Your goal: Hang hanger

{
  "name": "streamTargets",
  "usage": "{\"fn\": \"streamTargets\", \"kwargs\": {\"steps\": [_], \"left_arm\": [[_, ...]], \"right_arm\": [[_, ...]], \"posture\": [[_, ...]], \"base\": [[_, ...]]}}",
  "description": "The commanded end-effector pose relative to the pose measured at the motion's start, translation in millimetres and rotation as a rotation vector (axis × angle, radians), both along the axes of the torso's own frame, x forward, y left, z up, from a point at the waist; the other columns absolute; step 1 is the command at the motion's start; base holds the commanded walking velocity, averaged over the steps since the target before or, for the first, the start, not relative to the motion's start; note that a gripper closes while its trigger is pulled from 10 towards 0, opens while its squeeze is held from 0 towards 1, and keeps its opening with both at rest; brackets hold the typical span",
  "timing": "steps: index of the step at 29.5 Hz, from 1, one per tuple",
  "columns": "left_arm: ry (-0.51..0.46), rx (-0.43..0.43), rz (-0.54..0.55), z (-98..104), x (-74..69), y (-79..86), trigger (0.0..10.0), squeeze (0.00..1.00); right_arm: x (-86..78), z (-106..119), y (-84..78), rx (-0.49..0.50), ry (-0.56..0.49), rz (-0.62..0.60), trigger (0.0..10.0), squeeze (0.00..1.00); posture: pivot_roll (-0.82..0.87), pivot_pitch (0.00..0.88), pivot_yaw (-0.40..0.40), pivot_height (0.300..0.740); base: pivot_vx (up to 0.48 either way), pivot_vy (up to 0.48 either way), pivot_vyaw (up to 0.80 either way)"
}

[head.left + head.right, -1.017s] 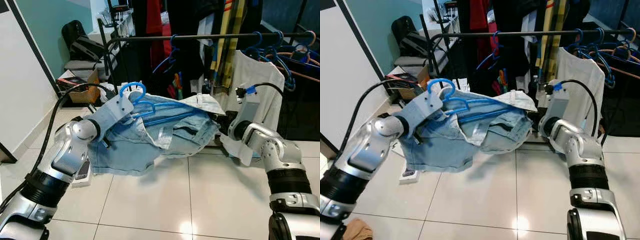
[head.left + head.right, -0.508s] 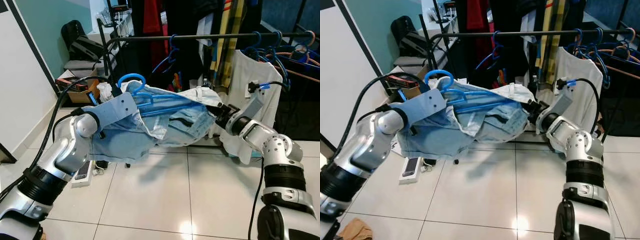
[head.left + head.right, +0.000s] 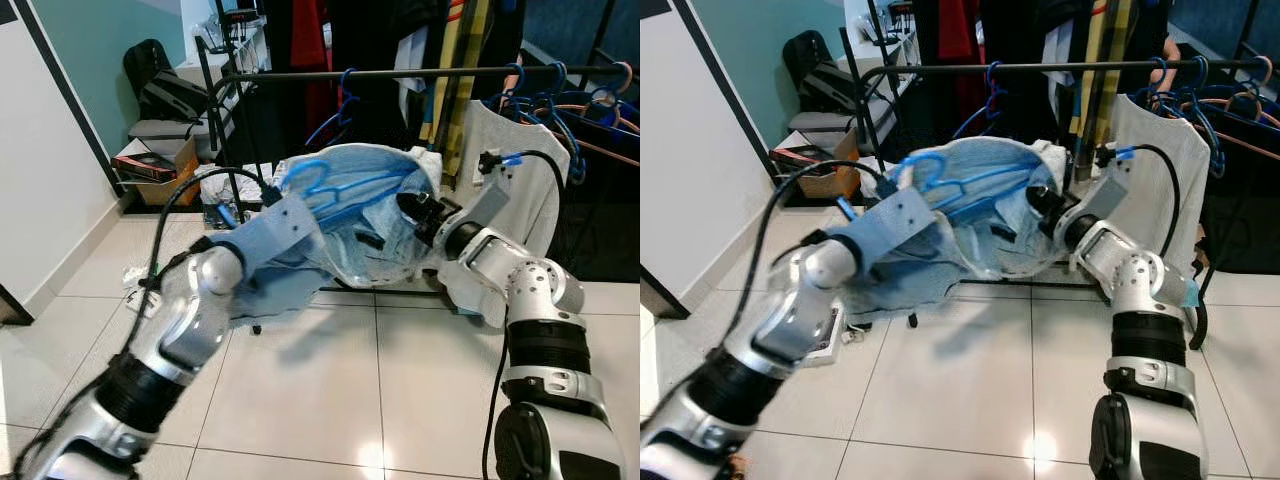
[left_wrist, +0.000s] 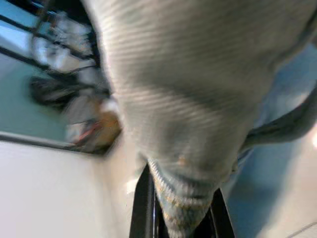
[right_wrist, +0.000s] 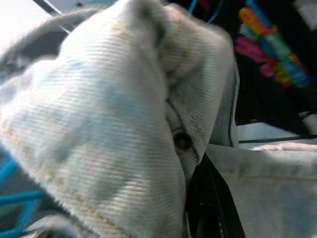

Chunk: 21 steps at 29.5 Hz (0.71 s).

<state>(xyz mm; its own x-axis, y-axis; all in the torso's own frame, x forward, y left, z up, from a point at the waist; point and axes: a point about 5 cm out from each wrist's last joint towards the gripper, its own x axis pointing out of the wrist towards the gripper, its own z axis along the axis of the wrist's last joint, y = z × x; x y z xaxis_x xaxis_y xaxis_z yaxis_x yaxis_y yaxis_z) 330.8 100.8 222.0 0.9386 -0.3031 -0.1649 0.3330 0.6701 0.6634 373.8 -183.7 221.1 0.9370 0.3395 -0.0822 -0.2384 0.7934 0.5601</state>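
We hold pale blue denim shorts [image 3: 375,215] on a bright blue plastic hanger [image 3: 335,185] below the black clothes rail [image 3: 400,72], left gripper [image 4: 181,218] and right gripper [image 5: 205,198] both clenched on denim.

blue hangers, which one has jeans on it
The blue hanger held between both grippers, below the rail; denim jeans drape over it. The other blue hangers hook on the rail.

Glossy white tiled floor [image 3: 330,400], teal wall [image 3: 100,60], perhaps boxes behind.
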Motion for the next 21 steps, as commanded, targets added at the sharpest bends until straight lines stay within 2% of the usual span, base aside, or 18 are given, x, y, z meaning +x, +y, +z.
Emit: {"fn": "streamTargets", "kwargs": {"steps": [1,3,5,7,13,17,18,19,20,21], "left_arm": [[0.016,-0.143,-0.091,9,-6.7,-11.0,10.0,0.0],[0.093,-0.358,-0.208,16,-16.4,-24.3,10.0,0.0],[0.118,-0.434,-0.284,22,-23.3,-30.8,10.0,0.0],[0.118,-0.434,-0.284,22,-23.3,-30.8,10.0,0.0],[0.122,-0.526,-0.407,35,-35.8,-41.2,10.0,0.0],[0.115,-0.522,-0.411,36,-35.7,-38.9,10.0,0.0],[0.104,-0.493,-0.39,33,-33.1,-33.9,10.0,0.0],[0.088,-0.452,-0.353,30,-28.9,-26.0,10.0,0.0],[0.088,-0.452,-0.353,30,-28.9,-26.0,10.0,0.0],[0.069,-0.4,-0.314,27,-24.6,-17.6,10.0,0.0]], "right_arm": [[0.9,0,7.6,-0.071,-0.007,0.013,0.0,0.0],[0.5,-4,2.6,-0.149,0.0,-0.008,0.0,0.0],[0.1,-5,0.7,-0.187,-0.002,-0.013,0.0,0.0],[0.1,-5,0.7,-0.187,-0.002,-0.013,0.0,0.0],[-3.3,-7,6.9,-0.285,-0.033,0.049,0.0,0.0],[-6.4,-8,9.3,-0.319,-0.049,0.094,0.0,0.0],[-7.8,-7,7.0,-0.33,-0.054,0.104,0.0,0.0],[-8.8,-7,1.7,-0.343,-0.057,0.102,1.1,0.0],[-8.8,-7,1.7,-0.343,-0.057,0.102,1.1,0.0],[-9.4,-5,-4.6,-0.354,-0.062,0.09,3.6,0.0]], "posture": [[-0.03,0.0,0.06,0.74],[-0.04,0.0,0.062,0.74],[-0.04,0.0,0.06,0.74],[-0.04,0.0,0.06,0.74],[-0.03,0.0,0.062,0.74],[-0.03,0.0,0.062,0.74],[-0.04,0.0,0.061,0.74],[-0.04,0.0,0.061,0.74],[-0.04,0.0,0.061,0.74],[-0.04,0.0,0.062,0.74]], "base": [[0.0,0.0,0.0],[0.0,0.0,0.0],[0.0,0.0,0.0],[0.0,0.0,0.0],[0.0,0.0,0.0],[0.0,0.0,0.0],[0.0,0.0,0.0],[0.0,0.0,0.0],[0.0,0.0,0.0],[0.0,0.0,0.0]]}}
